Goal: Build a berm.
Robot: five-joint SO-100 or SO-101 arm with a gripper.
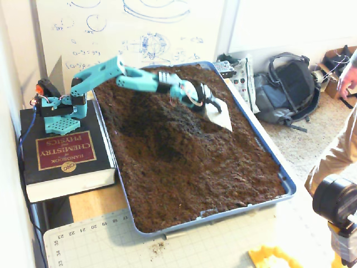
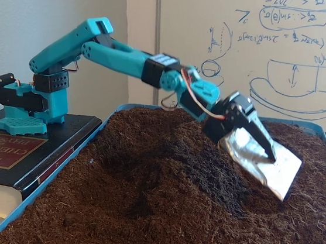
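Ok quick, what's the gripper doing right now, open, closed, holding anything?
Gripper: open or shut cannot be told; a flat silvery scoop blade sits at its tip, angled down over the soil beside the berm.

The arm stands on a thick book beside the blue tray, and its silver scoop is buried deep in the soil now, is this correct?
Not quite. The arm does stand on the book beside the blue tray, but the silver scoop on the gripper is not buried. The low fixed view shows its flat face exposed and tilted above the soil, with only its lower tip near the surface.
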